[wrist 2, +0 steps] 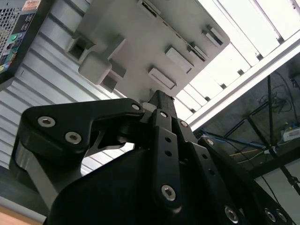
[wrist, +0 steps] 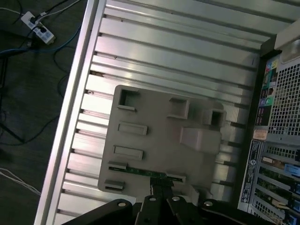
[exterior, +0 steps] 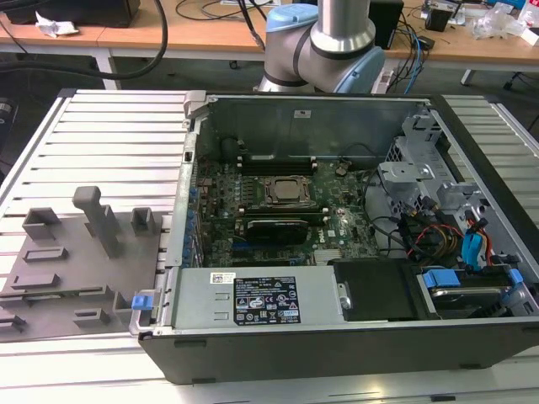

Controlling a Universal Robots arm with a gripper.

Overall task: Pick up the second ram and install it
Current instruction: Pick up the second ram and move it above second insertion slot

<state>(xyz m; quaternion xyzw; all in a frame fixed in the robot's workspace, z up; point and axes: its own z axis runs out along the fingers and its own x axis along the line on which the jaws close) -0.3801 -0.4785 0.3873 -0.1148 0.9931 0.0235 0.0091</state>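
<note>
In the first wrist view the second ram, a thin green stick, lies in a slot near one edge of the grey plastic tray. My gripper hangs above the tray with its dark fingers close together, not yet over the stick, and it holds nothing. The second wrist view looks along the black fingers to the gripper tip and the tray beyond. In the exterior view the tray lies at the left of the open computer case.
The open case shows the green motherboard with the CPU socket and long memory slots on either side of it. A power supply and cable bundles fill the case's near side and the exterior view's right. The slatted metal table carries everything.
</note>
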